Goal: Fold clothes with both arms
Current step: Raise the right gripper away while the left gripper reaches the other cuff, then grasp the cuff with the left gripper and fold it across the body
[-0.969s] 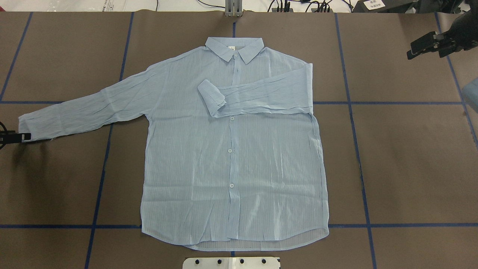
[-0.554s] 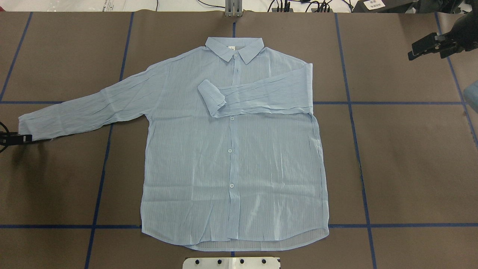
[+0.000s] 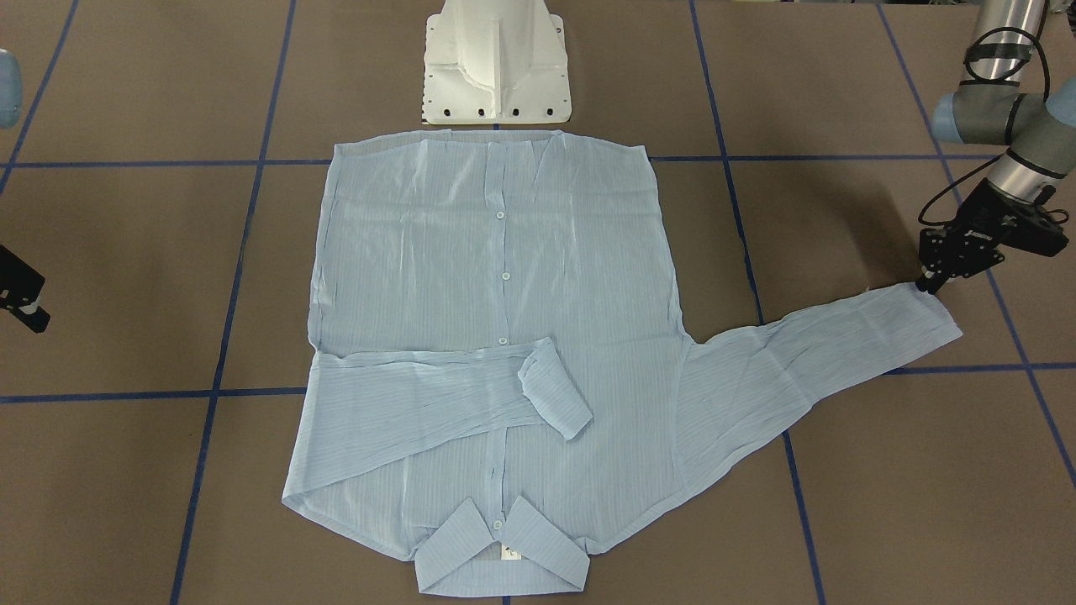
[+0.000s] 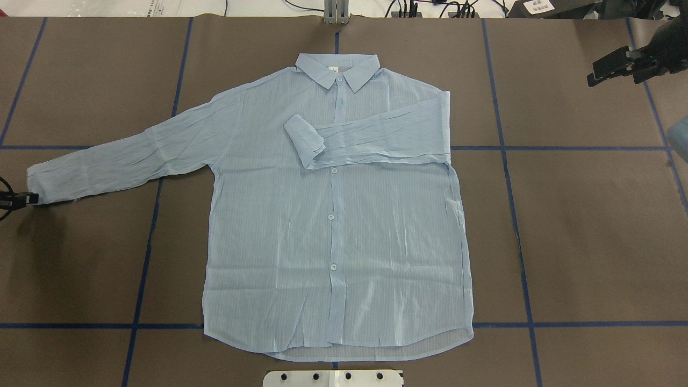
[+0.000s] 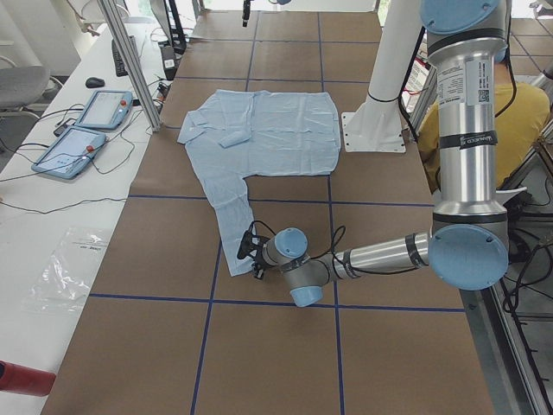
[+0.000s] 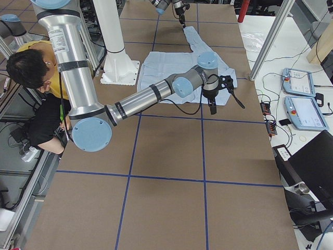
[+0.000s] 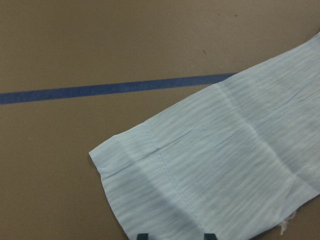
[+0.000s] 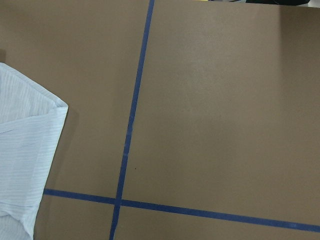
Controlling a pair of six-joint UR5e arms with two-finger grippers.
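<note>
The pale-blue shirt lies flat, front up and buttoned, collar at the far side. Its right sleeve is folded across the chest. Its left sleeve lies stretched out sideways. My left gripper is low at that sleeve's cuff. The left wrist view shows the gripper closing, its two fingertips apart at the cuff's edge. My right gripper hovers open and empty above the table, far right of the shirt; it also shows in the front view.
The brown table cover has blue tape lines. The white mounting base stands at the shirt's hem. Tablets and cables lie on the bench beyond the collar side. A person sits behind the robot.
My left gripper has closed further at the cuff's edge. My right gripper has stayed where it was. The shirt has not moved.
</note>
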